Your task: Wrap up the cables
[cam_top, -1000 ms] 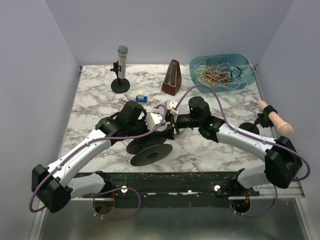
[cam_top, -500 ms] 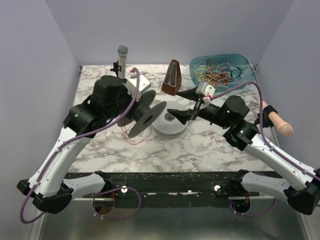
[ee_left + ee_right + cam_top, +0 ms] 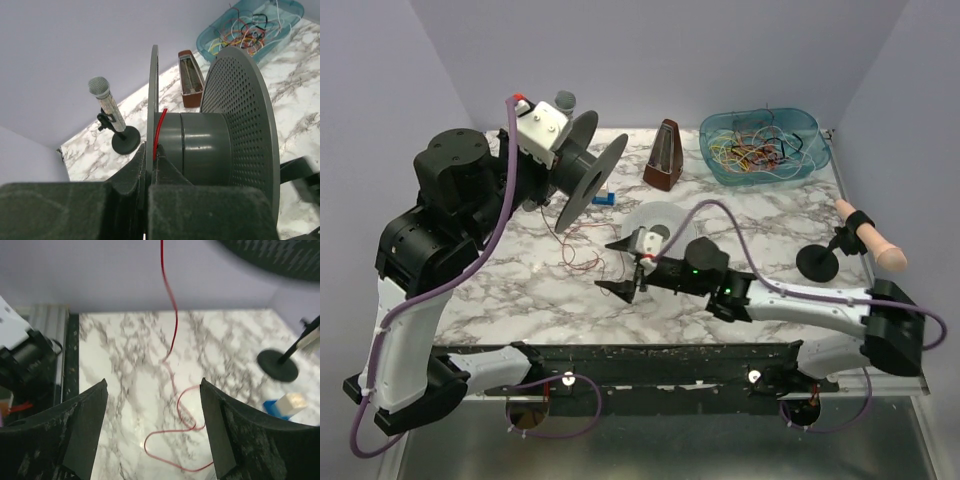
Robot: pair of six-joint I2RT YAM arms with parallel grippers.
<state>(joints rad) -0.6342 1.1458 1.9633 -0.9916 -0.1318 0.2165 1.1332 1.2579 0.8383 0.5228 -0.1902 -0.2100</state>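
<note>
**Spool up, red cable hanging**
Left pincer [image 3: 150, 160] clamps the flange of the grey spool [image 3: 582, 168], high over the table [image 3: 510, 300]. The red cable [image 3: 575, 250] drops from the hub and loops on the marble. Right pincer [image 3: 617, 266] is spread wide, well above the loops. Other cables [image 3: 755, 152] lie tangled in the back-right bin [image 3: 810, 130].
</note>
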